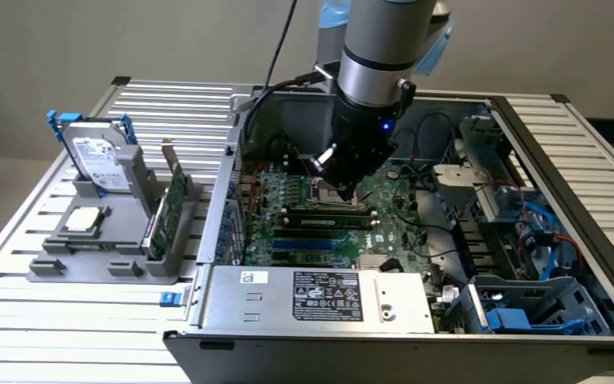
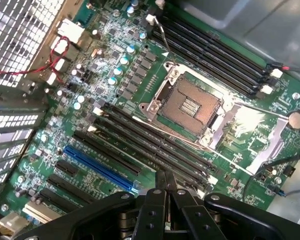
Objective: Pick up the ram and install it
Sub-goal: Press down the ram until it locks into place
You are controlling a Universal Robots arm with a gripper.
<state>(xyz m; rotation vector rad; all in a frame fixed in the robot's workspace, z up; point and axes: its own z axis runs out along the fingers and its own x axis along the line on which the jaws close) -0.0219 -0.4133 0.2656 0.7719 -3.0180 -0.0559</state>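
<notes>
Fingers [image 2: 166, 181] pressed together, empty, hang over the motherboard [image 2: 140, 95] beside the slots; the ram [image 1: 328, 211] already sits upright in its slot [image 1: 323, 227], apparently seated

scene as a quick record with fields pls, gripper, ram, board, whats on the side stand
gripper: gripper shut, fingers pressed together, nothing between them, above the motherboard inside the open computer case
ram: a ram stick sits in a slot near the gripper
cpu socket: CPU socket open, no chip in it
side stand: grey holder with a hard drive and a green card standing upright
</notes>
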